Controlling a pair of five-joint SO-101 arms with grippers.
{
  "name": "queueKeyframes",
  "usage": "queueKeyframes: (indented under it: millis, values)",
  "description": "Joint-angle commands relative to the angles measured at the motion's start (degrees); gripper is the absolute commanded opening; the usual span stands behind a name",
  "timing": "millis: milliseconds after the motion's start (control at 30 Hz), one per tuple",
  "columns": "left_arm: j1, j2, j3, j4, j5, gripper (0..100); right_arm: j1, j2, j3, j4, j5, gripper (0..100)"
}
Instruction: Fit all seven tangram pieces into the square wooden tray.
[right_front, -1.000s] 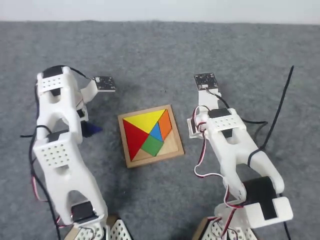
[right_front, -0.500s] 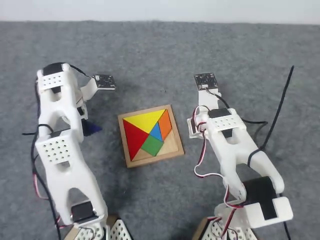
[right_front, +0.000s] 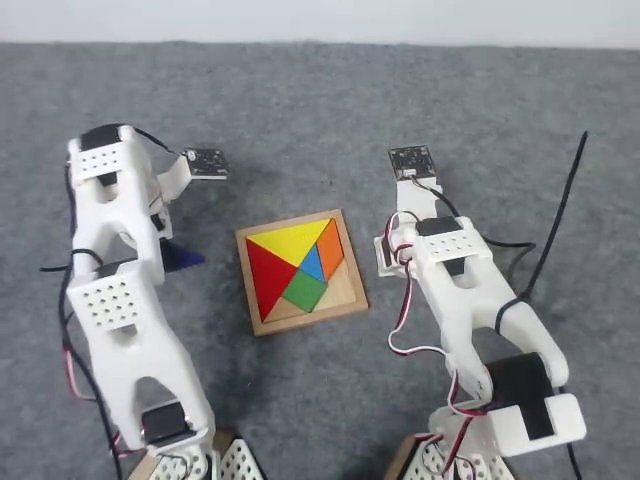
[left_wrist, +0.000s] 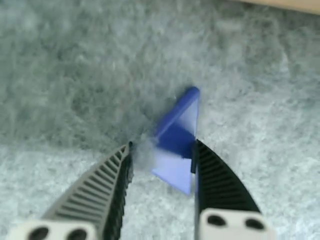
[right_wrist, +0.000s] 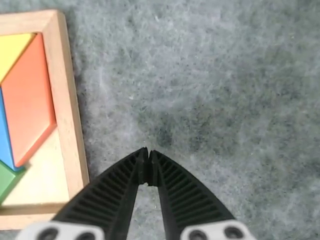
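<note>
Left pincer agape around blue triangle (touching one jaw).

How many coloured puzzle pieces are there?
6. Five lie in the square wooden tray: yellow triangle, red triangle, orange parallelogram, light blue triangle, green square. A dark blue triangle sits within the open left gripper. A seventh may be hidden.

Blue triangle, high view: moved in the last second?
No. The blue triangle sits at the same gap from the wooden tray as before.

Blue triangle, seemingly paler underneath, tan tray, speckled grey mat
</note>
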Motion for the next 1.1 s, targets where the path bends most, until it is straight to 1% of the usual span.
queueKeyframes:
  millis: [0, 67, 167, 300, 567, 700, 800, 867, 1000, 1067]
  values:
    - [-0.97, -5.54, 1.10, 2.20, -0.88, 15, -0.48, -0.48, -0.44, -1.01, 1.05, 0.9]
    - [-0.62, -7.91, 3.91, 2.20, -1.14, 15, -0.48, -0.48, -0.44, -1.01, 1.05, 0.9]
    - [-0.26, -12.84, 8.84, 2.11, -3.43, 15, -0.48, -0.48, -0.44, -1.01, 1.05, 0.9]
    - [1.05, -19.34, 15.34, 1.85, -4.04, 15, -0.48, -0.48, -0.44, -1.01, 1.05, 0.9]
    - [1.49, -21.01, 26.86, -6.95, -3.78, 15, -0.48, -0.48, -0.44, -0.92, 1.05, 0.9]
    - [1.32, -21.36, 26.95, -9.23, -1.67, 15, -0.48, -0.48, -0.44, -0.92, 1.05, 0.9]
    - [1.23, -21.36, 24.75, -11.16, 0.18, 15, -0.48, -0.48, -0.44, -0.92, 1.05, 0.9]
    - [0.53, -21.01, 24.13, -13.54, 0.18, 15, -0.48, -0.48, -0.44, -0.92, 1.05, 0.9]
    - [0.18, -17.49, 24.92, -21.71, -0.53, 15, -0.48, -0.48, -0.44, -0.92, 1.05, 0.9]
    - [0.18, -14.68, 24.92, -23.30, -0.44, 15, -0.48, -0.48, -0.44, -0.92, 1.05, 0.9]
